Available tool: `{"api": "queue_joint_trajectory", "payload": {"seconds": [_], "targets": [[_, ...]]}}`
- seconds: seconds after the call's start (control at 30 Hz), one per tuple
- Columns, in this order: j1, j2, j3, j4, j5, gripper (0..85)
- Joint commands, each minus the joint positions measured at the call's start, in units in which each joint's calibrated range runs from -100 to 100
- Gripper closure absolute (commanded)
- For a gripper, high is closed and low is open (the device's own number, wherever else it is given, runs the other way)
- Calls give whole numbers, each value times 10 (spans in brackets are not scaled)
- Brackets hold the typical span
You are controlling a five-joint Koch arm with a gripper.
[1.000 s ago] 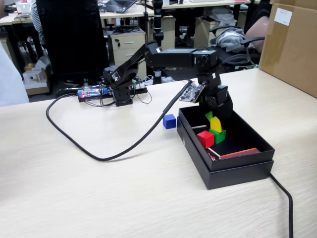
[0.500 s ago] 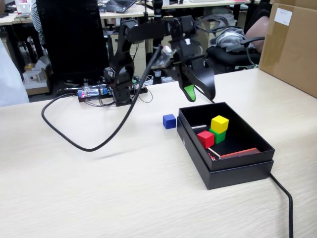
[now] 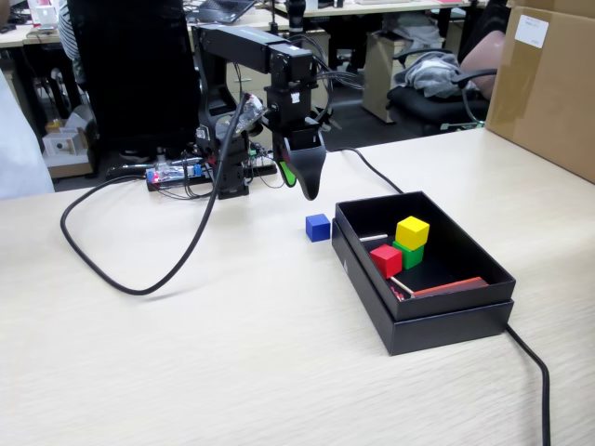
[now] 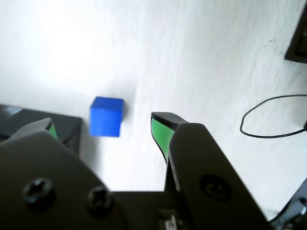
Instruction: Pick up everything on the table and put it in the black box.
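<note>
The blue cube (image 3: pixel 318 227) sits on the pale table (image 3: pixel 232 353) just left of the black box (image 3: pixel 437 321). Inside the box the yellow cube (image 3: pixel 412 231) rests on the green cube (image 3: pixel 409 253), with the red cube (image 3: pixel 386 261) beside them, next to white sticks and a red strip. My gripper (image 3: pixel 305 182) hangs above the table, behind and a little left of the blue cube. In the wrist view the gripper (image 4: pixel 103 125) is open and empty, and the blue cube (image 4: pixel 106 116) lies on the table below, between the green-lined fingers (image 4: pixel 160 132).
A thick black cable (image 3: pixel 139 279) loops across the table left of the arm. Another cable (image 3: pixel 530 358) runs past the box's right corner. A big brown carton (image 3: pixel 548 84) stands at the back right. The arm base (image 3: pixel 228 167) stands at the table's far edge.
</note>
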Motion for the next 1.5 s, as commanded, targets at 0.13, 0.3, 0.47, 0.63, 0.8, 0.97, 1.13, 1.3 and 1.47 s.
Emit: {"api": "queue_joint_trajectory", "payload": {"seconds": [0.13, 0.3, 0.47, 0.63, 0.8, 0.97, 1.13, 1.3, 1.47], "targets": [[16, 128, 21, 66, 26, 439], [22, 210, 33, 80, 31, 439], [24, 253, 33, 91, 31, 448], [27, 297, 53, 92, 30, 685], [25, 295, 56, 92, 29, 713], [12, 254, 49, 88, 21, 714], [-3, 198, 49, 68, 8, 714], [-33, 106, 67, 34, -20, 714], [-57, 47, 119, 5, -43, 714]]}}
